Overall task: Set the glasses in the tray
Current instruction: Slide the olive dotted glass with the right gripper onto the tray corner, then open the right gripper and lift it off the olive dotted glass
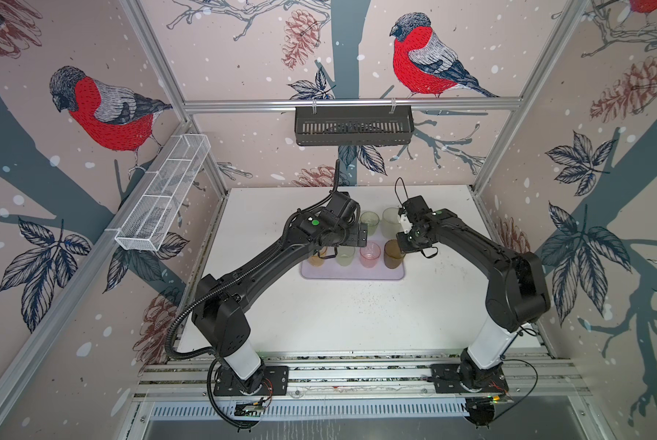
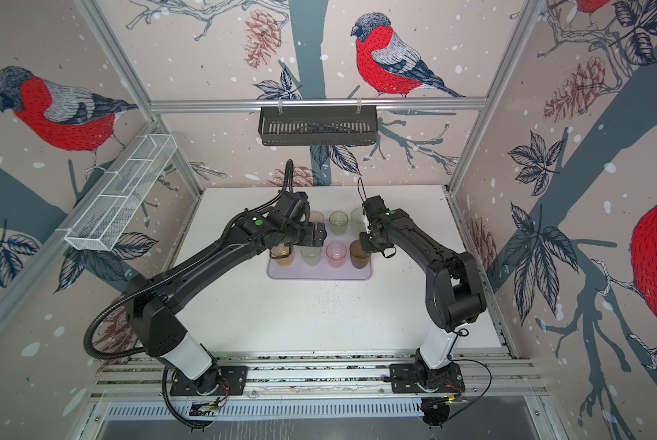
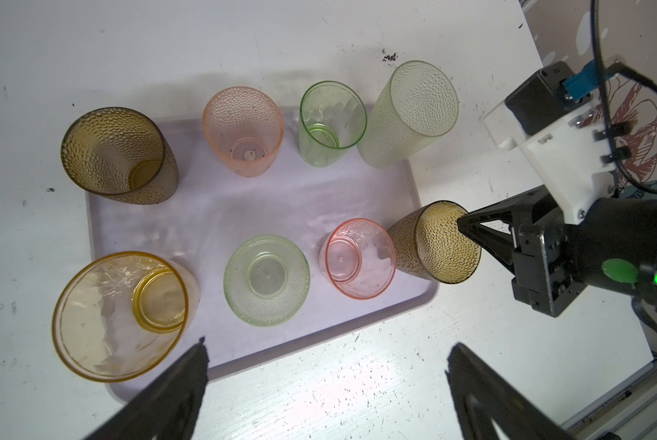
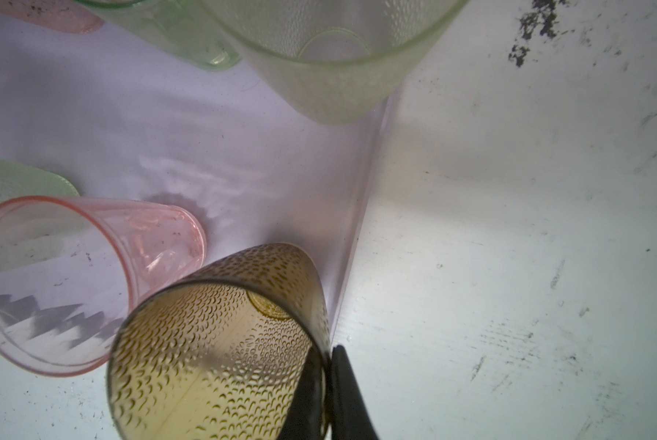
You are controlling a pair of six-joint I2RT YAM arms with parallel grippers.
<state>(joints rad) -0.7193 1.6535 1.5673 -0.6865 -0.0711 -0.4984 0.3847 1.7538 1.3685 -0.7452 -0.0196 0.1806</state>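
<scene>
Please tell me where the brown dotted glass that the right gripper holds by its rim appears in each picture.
Top views: brown dotted glass at the lilac tray's right end, front row.
Left wrist: glass at the right, its rim pinched by the right gripper.
Right wrist: glass at bottom centre.
Shared landmark: the pink glass beside it.

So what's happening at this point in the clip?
Two arms are loading tumblers onto the pale lilac tray. The right gripper is pinching the rim of a brown dimpled tumbler, one finger inside and one outside, at the tray's near right corner. The left gripper hangs open and empty above the tray's near edge. All eight tumblers look to be on the tray, in two rows of four.
</scene>
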